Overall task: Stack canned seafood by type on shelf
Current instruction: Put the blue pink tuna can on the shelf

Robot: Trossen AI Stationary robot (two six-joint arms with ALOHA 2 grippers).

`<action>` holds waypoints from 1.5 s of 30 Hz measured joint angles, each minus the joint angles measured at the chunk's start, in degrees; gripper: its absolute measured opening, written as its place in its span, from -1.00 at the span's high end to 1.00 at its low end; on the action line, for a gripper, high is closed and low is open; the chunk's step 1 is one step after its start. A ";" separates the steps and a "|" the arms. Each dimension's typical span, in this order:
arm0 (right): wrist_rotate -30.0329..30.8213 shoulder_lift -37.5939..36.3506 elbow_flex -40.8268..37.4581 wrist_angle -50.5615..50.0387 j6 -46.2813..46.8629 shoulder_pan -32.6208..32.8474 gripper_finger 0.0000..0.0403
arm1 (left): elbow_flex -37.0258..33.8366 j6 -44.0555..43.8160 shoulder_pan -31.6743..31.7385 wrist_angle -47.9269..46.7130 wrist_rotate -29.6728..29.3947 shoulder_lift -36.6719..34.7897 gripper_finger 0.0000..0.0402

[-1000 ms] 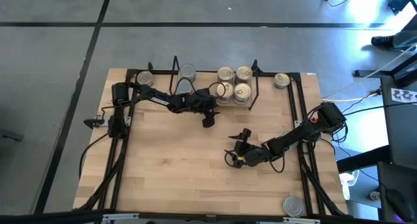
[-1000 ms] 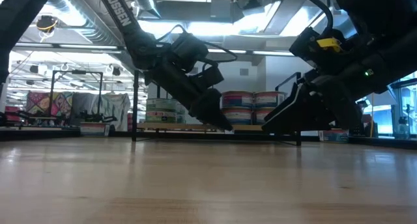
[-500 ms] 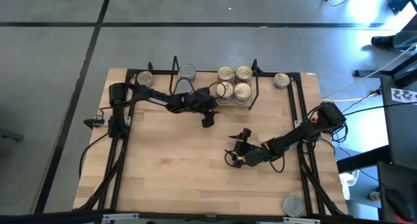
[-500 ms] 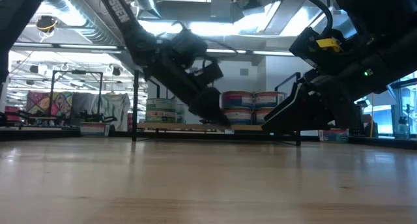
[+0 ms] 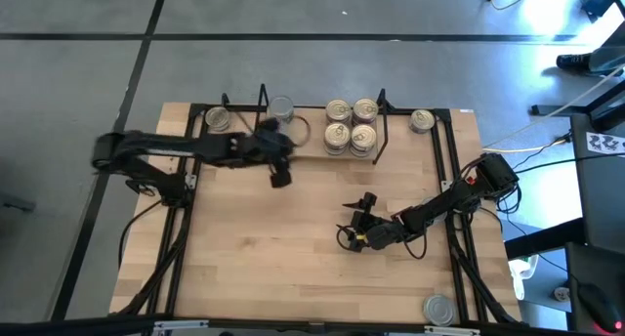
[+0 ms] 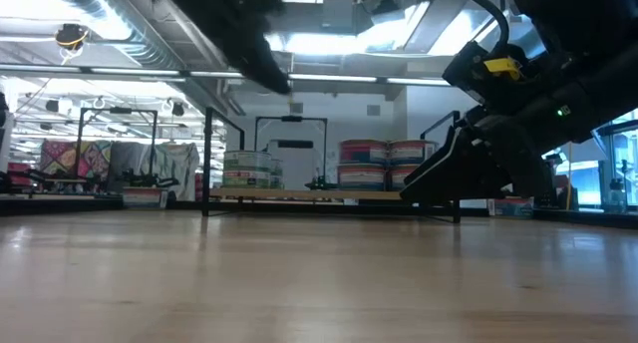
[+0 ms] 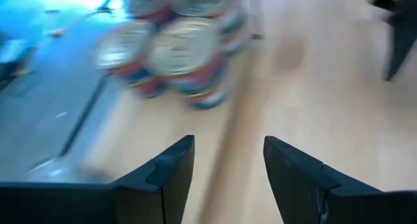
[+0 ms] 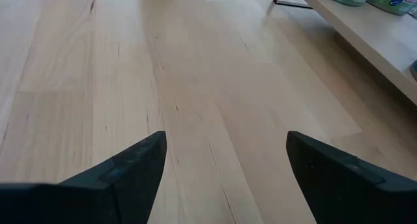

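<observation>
Left gripper (image 5: 280, 176) open, empty, raised beside shelf (image 5: 305, 156), likely clearing for next tin. Tins (image 5: 351, 124) grouped on shelf; strays (image 5: 438, 309) on table. Right gripper (image 5: 352, 233) open, empty, parked mid-table.

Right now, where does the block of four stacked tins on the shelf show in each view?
High view: four stacked tins at top centre, on the shelf.
Low view: mid-background, right of centre.
Left wrist view: blurred, ahead of the open left hand, at.
Right wrist view: not identifiable.
Shared landmark: the shelf's wooden board.
</observation>
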 joint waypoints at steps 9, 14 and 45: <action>-0.02 0.00 -0.02 0.01 0.44 0.02 -0.56 | 0.00 -7.06 2.73 -18.89 -8.75 -19.20 0.08; 0.00 0.00 -0.02 0.04 0.44 0.00 -0.56 | -0.02 -10.56 7.77 -23.75 -8.72 -24.36 0.06; -0.59 0.00 -0.02 -0.37 0.44 0.00 -0.56 | -2.60 -22.64 45.45 -26.09 -9.16 8.52 -0.28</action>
